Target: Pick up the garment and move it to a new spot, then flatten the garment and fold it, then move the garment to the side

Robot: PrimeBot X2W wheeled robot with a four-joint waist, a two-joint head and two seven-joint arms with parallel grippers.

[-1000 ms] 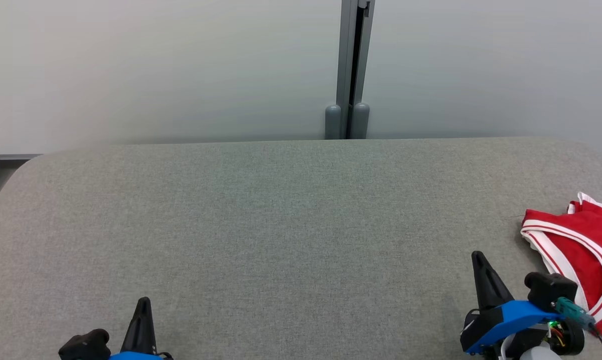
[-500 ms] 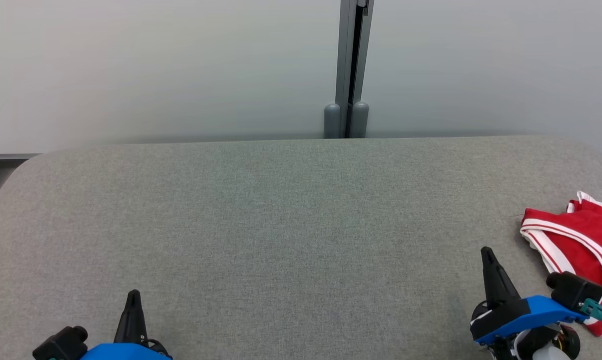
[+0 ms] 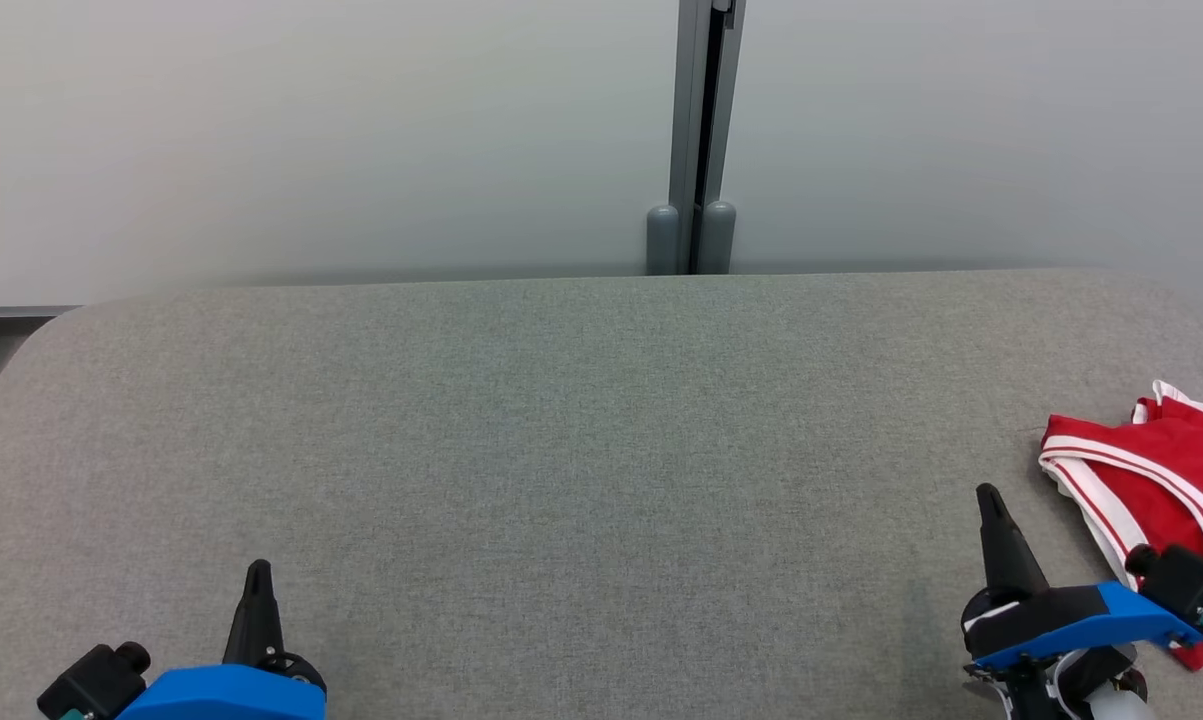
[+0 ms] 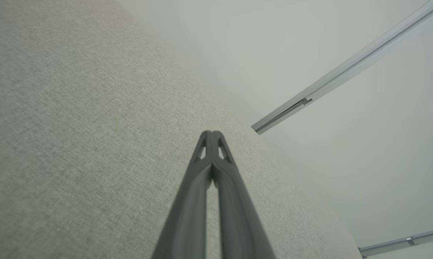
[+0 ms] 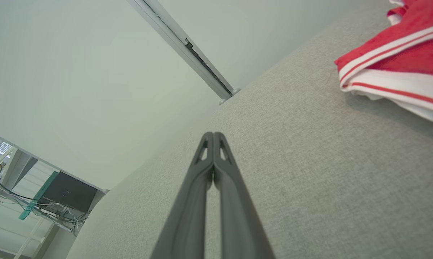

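Lying free, the red garment (image 3: 1156, 465) rests near the closed right fingers (image 3: 1001, 540).

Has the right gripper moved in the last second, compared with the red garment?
Yes. The right gripper has shifted a little to the right, nearer the red garment, which lies unmoved on the grey table.

One red garment with white striped trim (image 3: 1161, 465), at 3 o'clock on one grey fabric-covered bench (image 3: 561, 450). Two dark-fingered claws with blue housings: left claw (image 3: 258, 570) at 7 o'clock, right claw (image 3: 987, 494) at 5 o'clock. One grey metal post (image 3: 696, 120) at 12 o'clock.
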